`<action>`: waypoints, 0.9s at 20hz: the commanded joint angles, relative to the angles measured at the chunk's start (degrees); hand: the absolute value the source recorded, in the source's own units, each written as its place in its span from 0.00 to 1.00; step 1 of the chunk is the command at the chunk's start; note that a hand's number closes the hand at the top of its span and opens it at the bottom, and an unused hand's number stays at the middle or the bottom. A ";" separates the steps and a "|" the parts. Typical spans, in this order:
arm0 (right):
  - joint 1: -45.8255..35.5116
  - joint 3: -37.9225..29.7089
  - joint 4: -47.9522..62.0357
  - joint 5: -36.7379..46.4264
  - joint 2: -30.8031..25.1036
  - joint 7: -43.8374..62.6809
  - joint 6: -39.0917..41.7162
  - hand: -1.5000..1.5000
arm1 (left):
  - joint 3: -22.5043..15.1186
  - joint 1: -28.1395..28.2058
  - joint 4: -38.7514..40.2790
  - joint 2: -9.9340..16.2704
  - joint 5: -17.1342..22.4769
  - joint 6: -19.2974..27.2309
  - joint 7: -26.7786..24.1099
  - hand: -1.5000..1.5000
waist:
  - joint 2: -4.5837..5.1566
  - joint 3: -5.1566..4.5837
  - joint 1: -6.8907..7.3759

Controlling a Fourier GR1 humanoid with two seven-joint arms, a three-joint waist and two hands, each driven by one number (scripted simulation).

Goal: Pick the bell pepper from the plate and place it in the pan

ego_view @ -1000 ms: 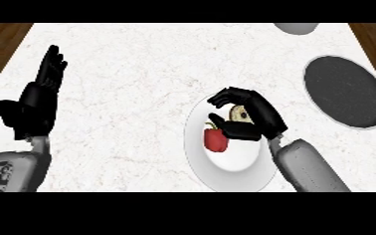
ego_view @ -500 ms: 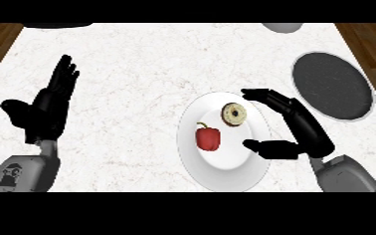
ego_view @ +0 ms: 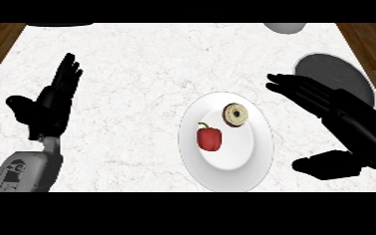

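Note:
A red bell pepper (ego_view: 209, 138) lies on the left half of a white plate (ego_view: 246, 172) in the middle of the counter, beside a small ring-shaped pastry (ego_view: 235, 114). The dark round pan (ego_view: 327, 68) sits at the right edge, partly behind my right hand (ego_view: 334, 109). That hand is open, fingers stretched toward the upper left and thumb low, and stands to the right of the plate, apart from the pepper. My left hand (ego_view: 50, 104) rests open at the left, fingers up.
A grey round object (ego_view: 285, 27) shows at the top right edge and a dark one (ego_view: 62, 24) at the top left. Wooden floor borders the white marble counter (ego_view: 147, 69) on both sides.
My right hand has opened and pulled away to the right, off the plate. The pepper and pastry now lie uncovered. The view has shifted slightly, so the left hand sits further right.

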 commanded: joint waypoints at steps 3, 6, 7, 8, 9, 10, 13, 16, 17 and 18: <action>-9.43 -1.22 -11.59 -3.20 -0.10 21.84 10.19 0.00 | 0.91 0.72 0.03 0.17 1.25 -2.93 -0.85 0.50 | 0.28 0.06 1.41; -17.56 3.13 -10.46 0.14 5.33 28.54 12.89 0.00 | -1.09 0.11 -0.21 -1.83 -1.50 -1.09 -1.34 0.50 | 0.39 0.08 1.93; -15.94 2.54 -11.25 1.41 5.39 27.72 14.28 0.00 | -0.05 -1.17 1.13 -1.78 -1.32 -1.13 -0.47 0.50 | 0.40 0.12 1.47; -20.47 5.79 -8.45 2.89 9.51 31.21 14.41 0.00 | 0.10 -1.48 0.35 -1.81 -0.43 -1.65 0.55 0.50 | 0.44 0.10 1.97; -23.89 6.30 -6.73 1.67 12.36 33.94 15.58 0.00 | 0.75 -3.63 4.20 -1.36 -0.72 -2.71 -1.37 0.50 | 0.53 0.07 1.89; -19.25 6.63 -8.91 4.82 14.06 32.03 14.40 0.00 | 0.68 -4.58 2.37 -2.27 -1.53 -0.57 2.39 0.50 | 0.43 0.15 1.44; -23.38 8.53 -0.94 3.07 20.11 32.31 16.91 0.00 | 0.68 -2.03 -0.66 -2.28 -1.49 -1.14 1.28 0.50 | 0.48 0.14 1.98; -22.00 7.85 -4.03 0.20 23.18 35.35 19.92 0.00 | 2.04 0.13 -0.87 -0.80 -1.08 -3.32 0.60 0.50 | 0.40 0.15 1.58; -19.58 11.72 -5.25 4.02 25.43 35.97 17.90 0.00 | -0.02 0.81 -1.12 -3.05 -2.70 -1.73 0.34 0.50 | 0.39 0.17 1.48; -19.44 13.53 -4.47 5.26 26.72 35.25 18.21 0.00 | 0.47 -0.78 1.75 -3.81 -3.03 -1.10 -0.54 0.50 | 0.45 0.16 1.36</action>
